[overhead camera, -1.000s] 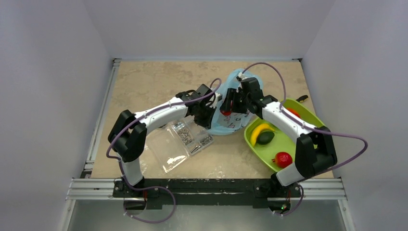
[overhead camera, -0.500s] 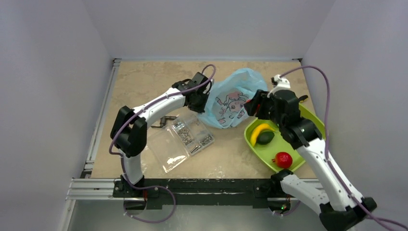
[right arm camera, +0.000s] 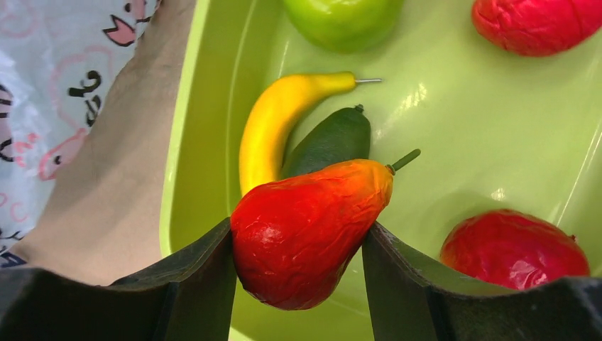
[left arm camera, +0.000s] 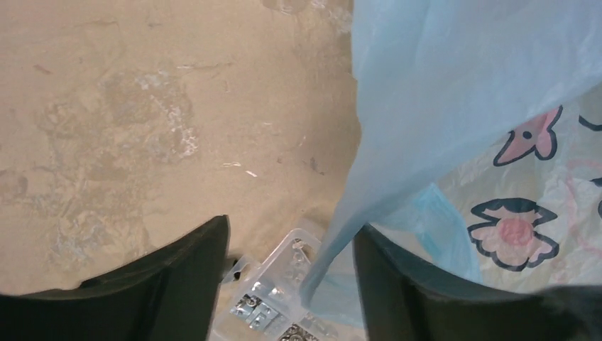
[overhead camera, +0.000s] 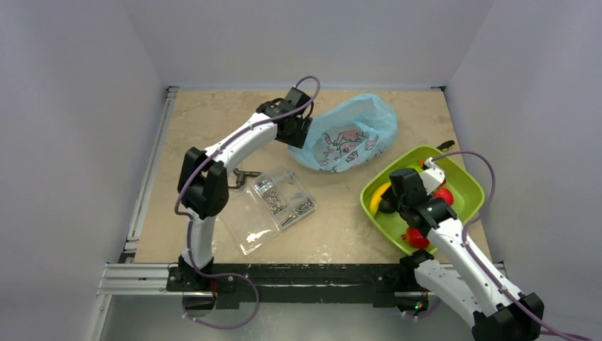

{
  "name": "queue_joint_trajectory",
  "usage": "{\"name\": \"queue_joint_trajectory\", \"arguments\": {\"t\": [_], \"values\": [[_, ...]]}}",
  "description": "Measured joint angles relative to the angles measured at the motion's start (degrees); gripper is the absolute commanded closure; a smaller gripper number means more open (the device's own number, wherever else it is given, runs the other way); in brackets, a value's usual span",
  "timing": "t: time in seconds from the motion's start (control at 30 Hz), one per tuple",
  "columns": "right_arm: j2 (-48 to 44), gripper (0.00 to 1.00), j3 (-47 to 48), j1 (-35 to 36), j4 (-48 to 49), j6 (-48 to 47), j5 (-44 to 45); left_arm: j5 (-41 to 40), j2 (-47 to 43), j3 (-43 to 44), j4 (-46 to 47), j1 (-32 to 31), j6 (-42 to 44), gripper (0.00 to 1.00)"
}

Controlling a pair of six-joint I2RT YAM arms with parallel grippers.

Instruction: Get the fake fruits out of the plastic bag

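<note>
The light-blue plastic bag point(overhead camera: 348, 138) with its cartoon print lies at the back of the table. My left gripper point(overhead camera: 302, 131) is at the bag's left edge, open; in the left wrist view a fold of the bag point(left arm camera: 461, 106) hangs loose between the jaws, close to the right finger point(left arm camera: 397, 284). My right gripper point(right arm camera: 298, 241) is shut on a red-orange pear-shaped fake fruit point(right arm camera: 312, 227) over the lime-green tray point(right arm camera: 206, 106). In the tray lie a yellow banana point(right arm camera: 273, 128), a dark green oval fruit point(right arm camera: 330, 138), a green apple point(right arm camera: 344, 18) and three red fruits point(right arm camera: 515, 249).
A clear compartment box point(overhead camera: 273, 206) with small metal parts lies open in front of the left arm, also showing below the left jaws point(left arm camera: 273, 291). A small dark tool point(overhead camera: 241, 174) lies beside it. The tray point(overhead camera: 461, 167) sits at the table's right side.
The right arm drew back from the bag with the red-orange fruit and now holds it over the tray. The left gripper opened, letting go of the bag's edge; the bag settled.
</note>
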Motion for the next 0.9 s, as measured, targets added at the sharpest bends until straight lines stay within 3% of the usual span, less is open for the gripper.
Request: {"name": "queue_joint_trajectory", "arguments": {"t": [0.07,0.13,0.3,0.4,0.63,0.9], "values": [[-1.3,0.89,-1.5,-0.4,-0.3,3.0,1.1,0.8,-1.2,0.5,-0.7,1.2,0.3,0.06],[-3.1,0.86,-2.5,-1.0,-0.7,5.7,2.0,2.5,-3.2,0.5,-2.2,2.2,0.4,0.02],[-7.4,0.68,-6.1,-4.7,-0.5,10.7,3.2,10.7,-15.0,-4.0,-2.3,3.2,-2.2,0.0],[-8.5,0.49,-8.0,-6.4,-0.6,12.9,4.0,17.2,-26.7,-8.9,-1.4,3.0,-4.7,0.0],[-10.3,0.31,-8.6,-7.5,-1.2,16.2,4.1,28.7,-52.4,-20.3,3.6,2.8,-9.7,0.0],[-16.2,0.03,-7.3,-7.5,-2.7,15.8,4.1,20.8,-71.5,-26.7,1.9,2.8,-10.2,0.0]]}}
